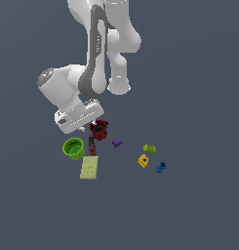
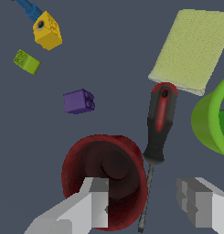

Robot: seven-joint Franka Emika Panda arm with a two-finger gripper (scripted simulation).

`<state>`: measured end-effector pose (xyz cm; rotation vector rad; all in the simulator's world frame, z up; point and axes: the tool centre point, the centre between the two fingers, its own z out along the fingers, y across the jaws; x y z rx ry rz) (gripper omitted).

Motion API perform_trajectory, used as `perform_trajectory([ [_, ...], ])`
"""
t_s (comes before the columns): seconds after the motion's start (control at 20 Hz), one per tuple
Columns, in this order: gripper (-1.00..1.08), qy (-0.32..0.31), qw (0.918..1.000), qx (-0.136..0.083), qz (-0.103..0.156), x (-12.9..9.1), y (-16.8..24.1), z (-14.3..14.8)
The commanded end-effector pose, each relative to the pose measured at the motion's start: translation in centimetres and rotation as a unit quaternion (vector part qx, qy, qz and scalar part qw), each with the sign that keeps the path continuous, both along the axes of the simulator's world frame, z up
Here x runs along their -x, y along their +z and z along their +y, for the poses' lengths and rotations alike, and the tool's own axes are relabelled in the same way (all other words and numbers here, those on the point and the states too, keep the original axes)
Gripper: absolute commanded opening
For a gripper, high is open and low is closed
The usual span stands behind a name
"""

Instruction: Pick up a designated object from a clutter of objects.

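Wrist view: the green cup [image 2: 213, 119] runs off the frame edge, only part of its rim showing. One of the fingers [image 2: 93, 201] covers part of the dark red mug [image 2: 104, 176]; its handle is out of sight. The blue block [image 2: 27, 7] is clipped too. Exterior view: the arm's upper links run past the edge.

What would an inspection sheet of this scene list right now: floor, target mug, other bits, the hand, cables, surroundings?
Surface: plain dark grey floor.
Job's thing: dark red ribbed mug, upright, below the hand.
Clutter: bright green cup, pale yellow-green flat pad, red-and-black screwdriver lying beside the mug, purple block, lime block, yellow block, blue piece.
Hand: open, one finger over the mug's opening, the other beyond the screwdriver.
Cables: nothing seen.
Surroundings: nothing seen.
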<state>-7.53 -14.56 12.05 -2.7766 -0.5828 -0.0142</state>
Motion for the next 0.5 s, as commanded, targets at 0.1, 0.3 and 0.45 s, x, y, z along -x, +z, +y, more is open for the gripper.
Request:
perform_trajectory([
  [0.1, 0.28, 0.009, 0.9999, -0.005, -0.004, 0.69, -0.92, -0.63],
  [0.3, 0.28, 0.012, 0.9999, -0.007, -0.006, 1.03, -1.35, -0.92],
  [0.45, 0.28, 0.013, 0.9999, -0.007, -0.007, 1.11, -1.45, -1.0],
])
